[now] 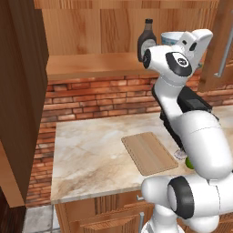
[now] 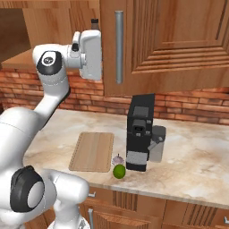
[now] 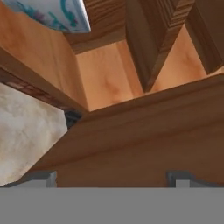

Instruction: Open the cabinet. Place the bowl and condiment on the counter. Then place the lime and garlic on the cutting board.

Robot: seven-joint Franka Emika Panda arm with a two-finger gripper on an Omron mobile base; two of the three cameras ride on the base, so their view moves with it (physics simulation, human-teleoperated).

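The cabinet [image 1: 91, 63] stands open, its doors swung out to both sides. On its shelf stands the condiment [image 1: 146, 40], a dark bottle, with the bowl [image 1: 169, 38] just right of it and partly behind my hand. My gripper [image 3: 111, 178] is up at shelf height beside the bowl [image 3: 52, 13], open with nothing between its fingertips [image 3: 43, 177]. Below, the cutting board [image 2: 92, 151] lies bare on the counter [image 2: 197, 152]. The garlic [image 2: 117, 159] and the lime [image 2: 119, 171] sit at the board's right edge, near the counter front.
A black coffee machine [image 2: 140, 132] stands on the counter right of the board. The right cabinet door [image 2: 179, 40], with its grey bar handle [image 2: 118, 47], hangs close by my hand. The left door [image 1: 20, 91] juts out at the left. Brick wall behind.
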